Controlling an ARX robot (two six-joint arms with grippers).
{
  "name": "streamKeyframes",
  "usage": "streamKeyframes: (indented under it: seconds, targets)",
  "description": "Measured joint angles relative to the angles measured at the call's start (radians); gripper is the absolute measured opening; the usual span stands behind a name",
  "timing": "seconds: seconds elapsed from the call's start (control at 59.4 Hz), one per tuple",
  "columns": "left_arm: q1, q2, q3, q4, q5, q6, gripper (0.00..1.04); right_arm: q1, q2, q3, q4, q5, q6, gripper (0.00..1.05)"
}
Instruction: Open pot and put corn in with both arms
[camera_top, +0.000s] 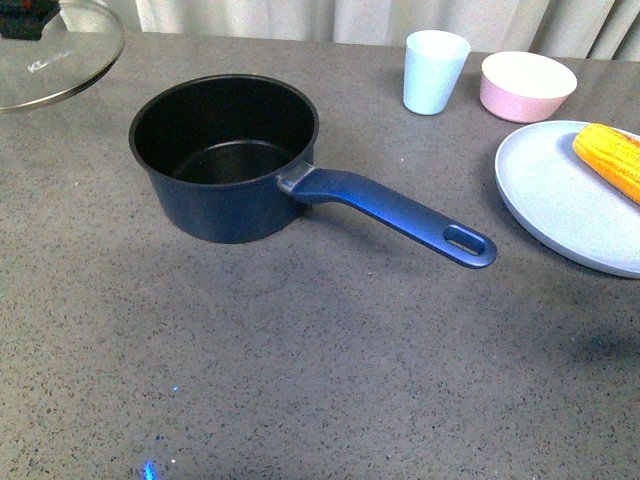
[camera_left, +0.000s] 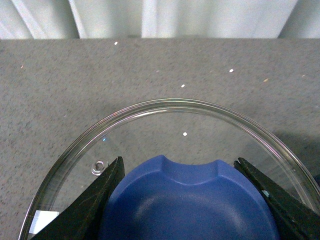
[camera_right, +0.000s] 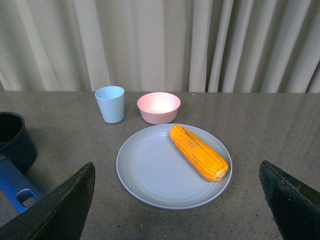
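The navy pot (camera_top: 225, 160) stands uncovered on the grey table, black inside and empty, its long handle (camera_top: 400, 215) pointing right; part of it shows in the right wrist view (camera_right: 15, 145). My left gripper (camera_left: 182, 200) is shut on the blue knob (camera_left: 185, 205) of the glass pot lid (camera_top: 55, 55), held up at the far left, away from the pot. The corn (camera_top: 612, 158) lies on a pale blue plate (camera_top: 560, 200) at the right. In the right wrist view the corn (camera_right: 197, 152) lies ahead of my open, empty right gripper (camera_right: 177, 200), which hangs short of the plate (camera_right: 150, 170).
A light blue cup (camera_top: 434, 70) and a pink bowl (camera_top: 527, 85) stand at the back right, behind the plate. They also show in the right wrist view, cup (camera_right: 110, 103) and bowl (camera_right: 158, 107). A curtain hangs behind the table.
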Motion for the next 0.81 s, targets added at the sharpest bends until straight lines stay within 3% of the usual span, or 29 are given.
streamKeyframes:
  seconds: [0.236,0.808]
  targets:
    - [0.052,0.100,-0.035,0.085,-0.021,0.012,0.59,0.000,0.000,0.000,0.000,0.000,0.000,0.96]
    - [0.047,0.234,-0.094,0.256,-0.023,0.016,0.59,0.000,0.000,0.000,0.000,0.000,0.000,0.96]
